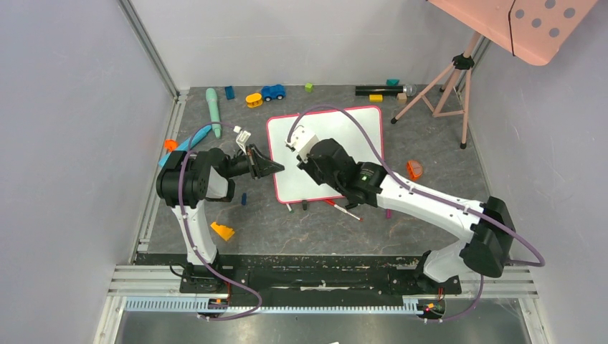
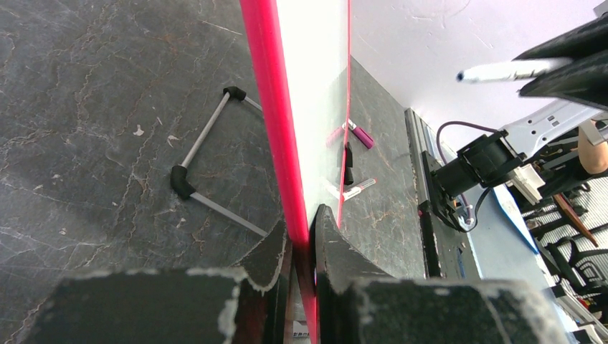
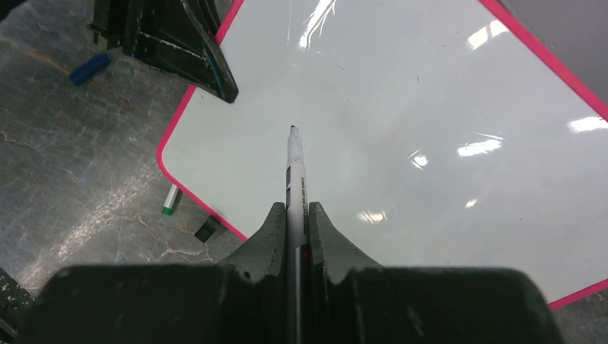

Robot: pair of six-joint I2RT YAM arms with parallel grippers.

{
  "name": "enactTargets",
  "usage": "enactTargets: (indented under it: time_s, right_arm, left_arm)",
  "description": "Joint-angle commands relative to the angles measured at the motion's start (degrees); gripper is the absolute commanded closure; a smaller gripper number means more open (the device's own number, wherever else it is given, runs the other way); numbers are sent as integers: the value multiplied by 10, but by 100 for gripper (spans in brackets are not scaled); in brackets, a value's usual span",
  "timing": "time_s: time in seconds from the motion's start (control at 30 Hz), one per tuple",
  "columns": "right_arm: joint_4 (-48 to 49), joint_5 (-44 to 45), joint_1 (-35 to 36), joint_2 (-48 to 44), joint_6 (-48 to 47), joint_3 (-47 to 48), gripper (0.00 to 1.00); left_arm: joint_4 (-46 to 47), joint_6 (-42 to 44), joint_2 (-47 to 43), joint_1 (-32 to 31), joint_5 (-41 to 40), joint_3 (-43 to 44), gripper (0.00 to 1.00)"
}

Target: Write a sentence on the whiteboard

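The whiteboard (image 1: 351, 132) with its pink-red frame is held up above the dark table, and its surface is blank. No sentence shows on it. My left gripper (image 1: 276, 170) is shut on the board's left edge; in the left wrist view its fingers (image 2: 305, 222) pinch the red frame (image 2: 276, 107). My right gripper (image 1: 307, 170) is over the board's near-left part, shut on a white marker (image 3: 295, 172). The marker's dark tip points at the white surface (image 3: 401, 107). The tip does not touch it. The marker also shows in the left wrist view (image 2: 505, 70).
Loose markers (image 1: 345, 210) and a black clip foot (image 1: 305, 205) lie by the board's near edge. An orange wedge (image 1: 222, 231) lies near the left arm. An orange piece (image 1: 414, 170) lies to the right. Toys, including a blue car (image 1: 272, 92), line the back. A tripod (image 1: 448, 82) stands at the back right.
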Motion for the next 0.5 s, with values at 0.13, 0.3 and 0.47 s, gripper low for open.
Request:
enactTargets:
  time_s: [0.13, 0.3, 0.47]
  right_arm:
    - [-17, 48, 9, 2, 34, 35, 100]
    - [-6, 90, 10, -14, 92, 17, 100]
    - [-7, 130, 24, -27, 109, 3, 100]
  left_arm:
    - [23, 153, 34, -6, -72, -14, 98]
    - [23, 153, 35, -7, -71, -14, 98]
    - [23, 152, 36, -6, -67, -12, 98]
